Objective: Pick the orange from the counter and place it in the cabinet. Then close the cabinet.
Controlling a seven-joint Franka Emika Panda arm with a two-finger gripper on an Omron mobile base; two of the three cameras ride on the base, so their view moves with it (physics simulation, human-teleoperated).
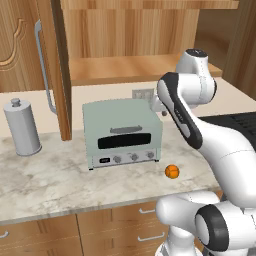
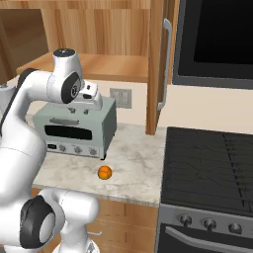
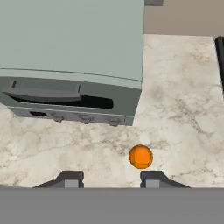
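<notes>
Hand view: tool [image 3: 109,178] spread, nothing held, hovering above desk [image 3: 183,109]. Orange [image 3: 141,156] on desk, just in front of toaster oven [image 3: 70,52], near its right corner. Est. light, firm, smooth, rolls easily; grip across widest part.
</notes>
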